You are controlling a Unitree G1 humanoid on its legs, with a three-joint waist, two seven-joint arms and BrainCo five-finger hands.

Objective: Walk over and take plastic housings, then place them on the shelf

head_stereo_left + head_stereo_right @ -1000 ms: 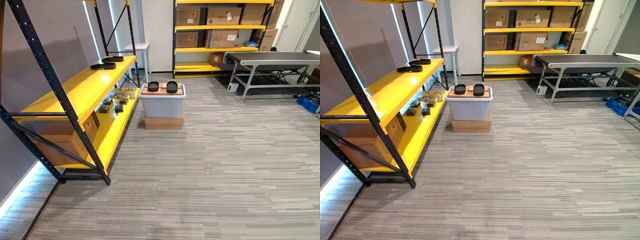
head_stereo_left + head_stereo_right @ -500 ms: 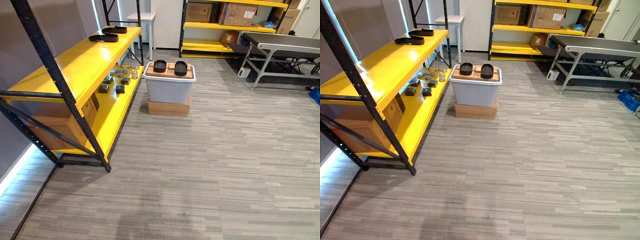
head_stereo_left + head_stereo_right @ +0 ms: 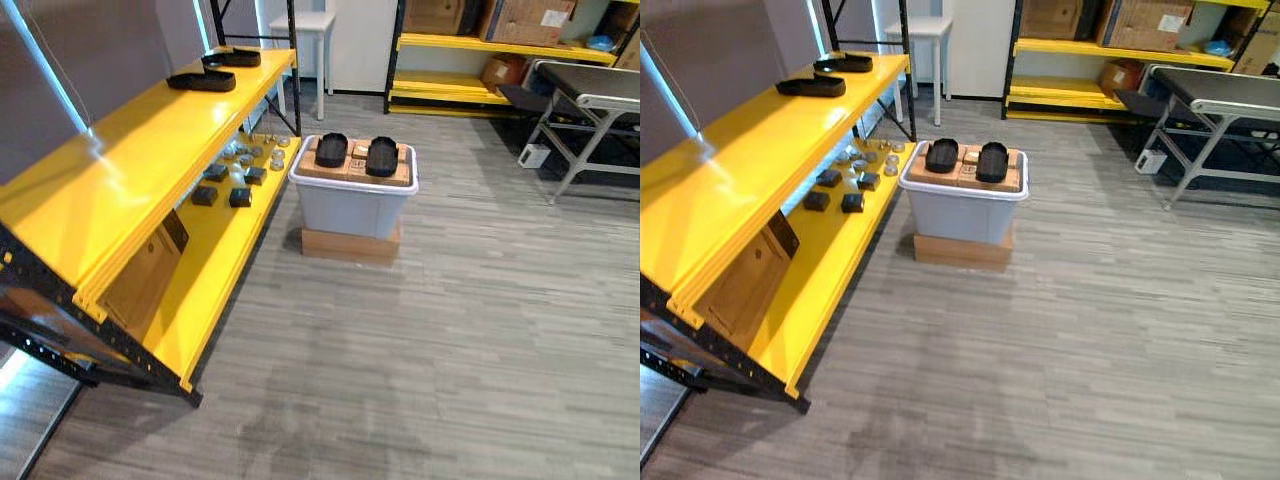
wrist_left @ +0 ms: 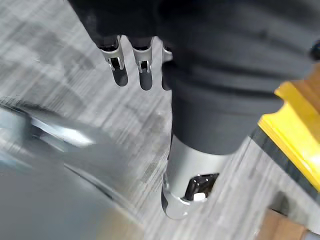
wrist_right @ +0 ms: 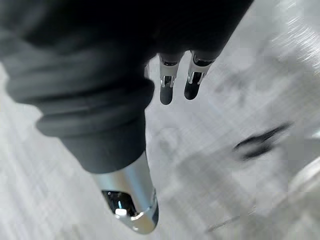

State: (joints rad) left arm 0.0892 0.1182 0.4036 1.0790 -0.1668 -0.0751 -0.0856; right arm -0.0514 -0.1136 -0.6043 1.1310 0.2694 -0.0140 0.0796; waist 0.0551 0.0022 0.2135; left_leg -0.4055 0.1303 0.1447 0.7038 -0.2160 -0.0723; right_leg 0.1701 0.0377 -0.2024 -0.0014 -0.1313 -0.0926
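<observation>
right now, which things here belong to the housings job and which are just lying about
Job: black housings atop the grey bin; yellow shelf, with two housings already on its top level.
Lying about: small parts on the shelf's lower level; cardboard box under the bin; far rack; metal table; white stool.

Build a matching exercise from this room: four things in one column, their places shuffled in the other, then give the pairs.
Things
1. grey bin
2. small dark blocks
3. nearer pair of black housings
4. farther pair of black housings

Places
A. lower yellow shelf
B. upper yellow shelf
C. on a flat cardboard box on the floor
D. on top of the bin

Pairs: 1-C, 2-A, 3-D, 4-B
</observation>
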